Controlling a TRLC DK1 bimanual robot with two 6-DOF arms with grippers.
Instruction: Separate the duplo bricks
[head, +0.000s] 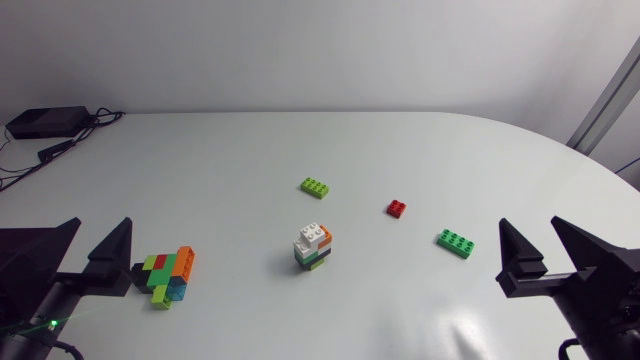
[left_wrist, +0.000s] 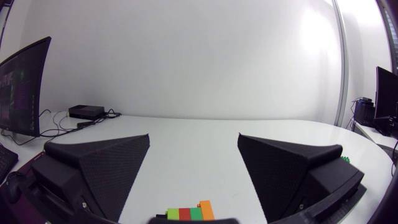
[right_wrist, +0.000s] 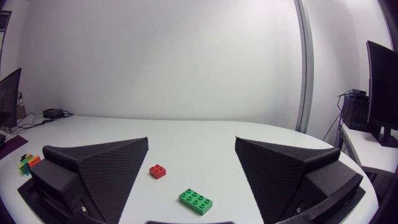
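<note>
Lying scattered on white table (head: 230, 160): duplo bricks (head: 313, 247); left tool (head: 100, 230) spread; right tool (head: 530, 226) spread; black box (head: 47, 121) at far corner.

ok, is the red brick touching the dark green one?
No, the red brick sits apart from the dark green brick, with a clear gap between them.
</note>
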